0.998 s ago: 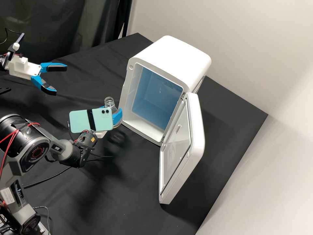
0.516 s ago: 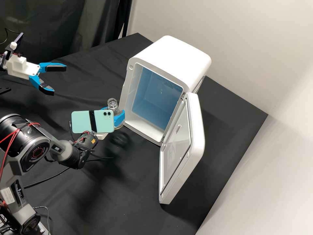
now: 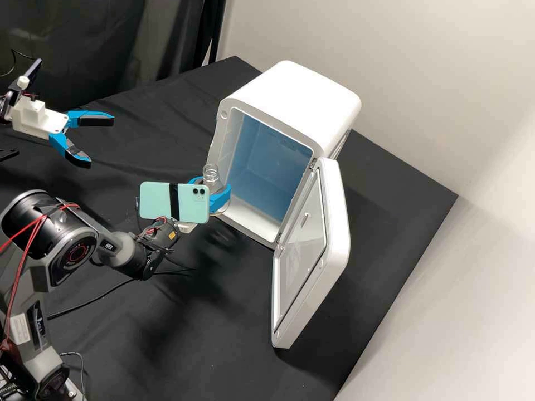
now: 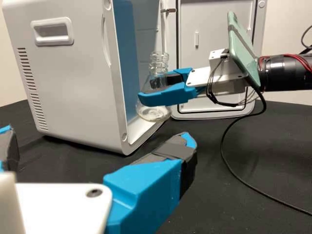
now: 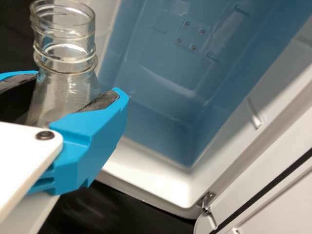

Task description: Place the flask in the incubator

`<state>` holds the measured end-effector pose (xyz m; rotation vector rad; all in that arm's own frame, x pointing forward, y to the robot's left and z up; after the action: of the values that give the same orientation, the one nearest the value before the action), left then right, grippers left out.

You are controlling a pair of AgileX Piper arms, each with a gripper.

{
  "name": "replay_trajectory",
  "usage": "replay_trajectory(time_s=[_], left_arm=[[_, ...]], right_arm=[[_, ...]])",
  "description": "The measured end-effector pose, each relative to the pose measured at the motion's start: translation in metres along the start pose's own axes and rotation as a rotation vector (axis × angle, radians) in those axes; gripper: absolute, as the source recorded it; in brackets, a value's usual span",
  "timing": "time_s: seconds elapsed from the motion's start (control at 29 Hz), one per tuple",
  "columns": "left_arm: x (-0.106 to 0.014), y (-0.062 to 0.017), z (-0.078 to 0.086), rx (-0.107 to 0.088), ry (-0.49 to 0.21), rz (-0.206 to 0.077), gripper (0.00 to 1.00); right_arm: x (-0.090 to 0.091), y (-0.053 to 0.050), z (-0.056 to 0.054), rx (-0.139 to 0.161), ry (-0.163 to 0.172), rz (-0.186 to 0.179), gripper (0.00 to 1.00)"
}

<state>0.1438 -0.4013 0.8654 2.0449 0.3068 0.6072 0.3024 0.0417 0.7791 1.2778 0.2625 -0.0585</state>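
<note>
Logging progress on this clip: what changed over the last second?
The right gripper, shut on the flask, carried it toward the incubator, up to the front edge of its opening. The left gripper stayed open and nearly in place; the incubator's door stayed open.

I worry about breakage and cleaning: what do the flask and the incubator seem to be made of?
The flask looks like clear glass, though clear plastic is possible: see-through, glossy, thread rings at the neck. The incubator is probably moulded plastic: smooth white semi-gloss shell, light blue liner, rounded corners.
</note>
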Motion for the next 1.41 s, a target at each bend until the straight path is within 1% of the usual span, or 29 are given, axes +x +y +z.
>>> replay_trajectory(time_s=[0.03,0.1,0.14,0.24,0.28,0.34,0.38,0.72,0.83,0.96,1.24,1.34,1.41], left_arm=[[0.000,0.0001,0.001,-0.012,-0.013,0.001,1.00],[0.000,0.0003,0.003,-0.019,-0.036,0.002,1.00],[0.000,0.0004,0.004,-0.013,-0.049,0.003,1.00],[0.000,0.0004,0.006,-0.003,-0.067,0.003,1.00],[0.000,0.0004,0.006,-0.004,-0.069,0.003,1.00],[0.000,0.0004,0.006,-0.013,-0.072,0.003,1.00],[0.000,0.0004,0.006,-0.015,-0.072,0.003,1.00],[0.000,0.0004,0.006,-0.015,-0.072,0.003,1.00],[0.000,0.0004,0.006,-0.015,-0.072,0.003,1.00],[0.000,0.0004,0.006,-0.015,-0.072,0.003,1.00],[0.000,0.0005,0.006,-0.016,-0.073,0.002,1.00],[-0.001,0.0001,0.006,-0.016,-0.074,-0.006,1.00],[-0.001,-0.0005,0.006,-0.016,-0.073,-0.013,1.00]], right_arm=[[0.001,0.001,0.000,0.005,-0.005,0.007,0.00],[0.003,0.002,0.001,0.013,-0.013,0.017,0.00],[0.003,0.003,0.002,0.017,-0.017,0.020,0.00],[0.004,0.003,0.002,0.021,-0.025,0.020,0.00],[0.004,0.003,0.003,0.022,-0.027,0.020,0.00],[0.004,0.003,0.003,0.023,-0.029,0.020,0.00],[0.004,0.003,0.003,0.024,-0.030,0.021,0.00],[0.004,0.003,0.003,0.029,-0.038,0.021,0.00],[0.003,0.005,0.006,0.030,-0.047,0.027,0.00],[0.001,0.007,0.014,0.033,-0.072,0.033,0.00],[-0.011,-0.001,0.032,0.049,-0.144,0.006,0.00],[-0.012,-0.003,0.038,0.054,-0.166,-0.002,0.00],[-0.012,-0.004,0.041,0.056,-0.174,-0.005,0.00]])
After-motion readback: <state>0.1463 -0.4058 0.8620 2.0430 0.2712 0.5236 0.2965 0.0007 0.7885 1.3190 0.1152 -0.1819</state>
